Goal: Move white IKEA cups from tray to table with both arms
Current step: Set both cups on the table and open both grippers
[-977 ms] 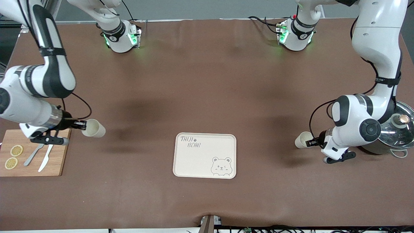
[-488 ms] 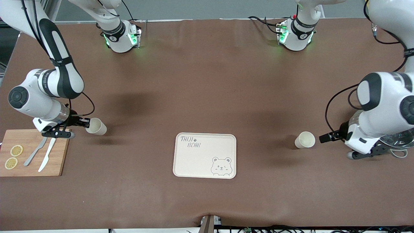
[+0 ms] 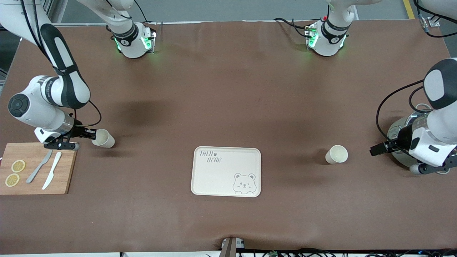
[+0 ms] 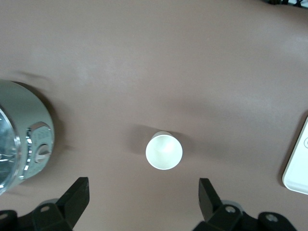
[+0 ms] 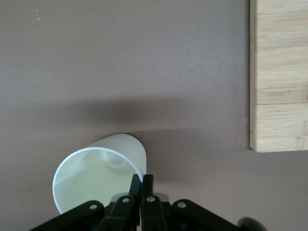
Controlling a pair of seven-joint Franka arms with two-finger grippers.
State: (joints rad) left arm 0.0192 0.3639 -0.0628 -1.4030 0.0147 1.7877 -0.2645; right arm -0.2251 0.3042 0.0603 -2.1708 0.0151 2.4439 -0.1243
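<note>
Front view: tray (image 3: 225, 171) sits empty mid-table, nearer the camera than both bases. One cup (image 3: 336, 154) stands upright on the table (image 3: 228, 89) toward the left arm's end, beside the tray but apart from it. Left gripper (image 3: 378, 149) is raised well away from that cup, not touching, fingers apart; a steel pot (image 3: 401, 129) shows partly under the arm. Second cup (image 3: 103, 138) is toward the right arm's end, upright, rim pinched by the right gripper (image 3: 92, 134). Whether its base rests on the table can't be told. Cutting board (image 3: 35, 168) w/ lemon slices (image 3: 14, 173), knife (image 3: 51, 175) and a grey utensil (image 3: 39, 170) lies just beside, nearer the camera.

Left wrist view: cup (image 4: 164, 150) seen from above, upright, free-standing far below and beyond the spread fingers (image 4: 77, 199), clear gap on each side. Pot (image 4: 21, 137) close by; tray corner (image 4: 297, 166) at frame edge.

Right wrist view: fingers (image 5: 142, 195) together, clamped on the wall of the cup (image 5: 98, 175) at the rim, one inside, one outside. Board corner (image 5: 279, 72) nearby.

Assessment: left arm's placement looks done. Right arm is at the set-down step. Next move calls for: base flat on the table, cup kept upright, then release and a straight pull-off so the rim isn't dragged over; keep clear of the board.
</note>
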